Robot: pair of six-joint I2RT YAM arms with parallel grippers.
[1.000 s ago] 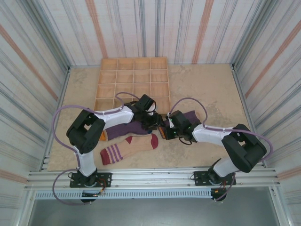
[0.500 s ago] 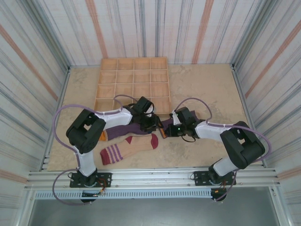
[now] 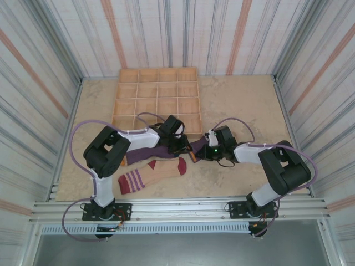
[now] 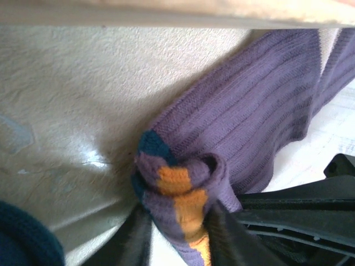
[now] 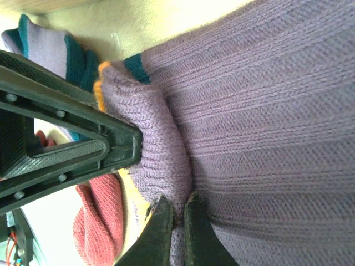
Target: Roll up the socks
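One purple sock (image 3: 155, 151) lies flat on the table (image 3: 244, 105), just in front of the tray (image 3: 157, 83) and between the two arms. Its orange cuff sticks out at the left end. At the left end of a second purple sock the knit is curled over into a small tight roll (image 4: 180, 185) showing orange and teal patches.

The left gripper (image 4: 178, 235) is closed down to a narrow gap on this roll, one finger on each side, squeezing it. The right gripper (image 5: 176, 224) meets it from the opposite side. Its fingers are almost together and pinch a thick fold of the purple knit at the base of the roll. The two grippers sit nearly tip to tip, and the left one's black frame lies just beside the fold in the right wrist view.

The tan sock (image 3: 158, 170) lies flat just nearer the arm bases. Its red toe is by the roll, and its striped cuff points left.
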